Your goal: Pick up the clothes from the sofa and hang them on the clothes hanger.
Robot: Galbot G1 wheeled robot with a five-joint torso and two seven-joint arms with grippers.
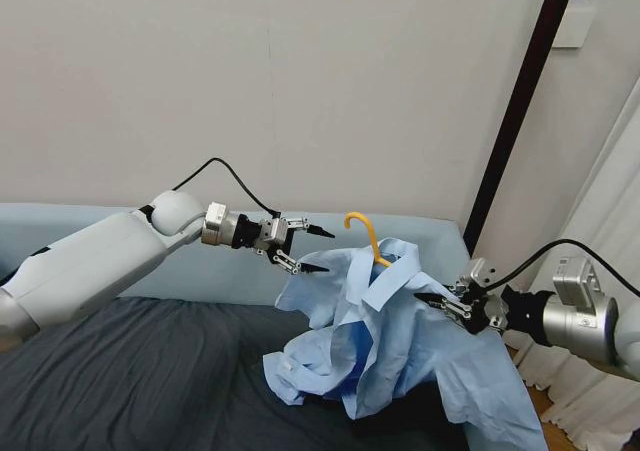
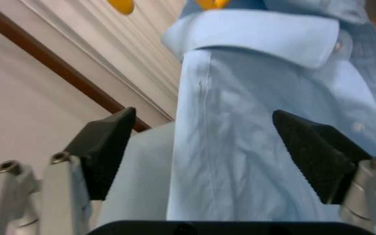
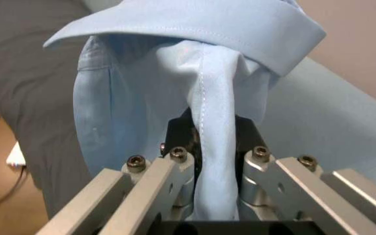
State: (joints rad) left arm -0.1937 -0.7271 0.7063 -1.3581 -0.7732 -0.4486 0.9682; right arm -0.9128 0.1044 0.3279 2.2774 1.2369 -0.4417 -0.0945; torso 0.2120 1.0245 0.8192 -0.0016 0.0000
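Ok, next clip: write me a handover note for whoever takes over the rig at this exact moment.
Left gripper: open, at the light blue button-up shirt beside its collar, gripping nothing.
Right gripper: shut on a fold of the shirt's front.
Yellow plastic hanger: its hook sticks up out of the collar and is caught on nothing.
The shirt's lower part lies bunched on the dark grey sofa.
Done: upper shirt raised, hanger apparently inside it.
Left: how well the shirt sits on the hanger cannot be told; the hem is not clear of the sofa, and the hanger is not hung anywhere.
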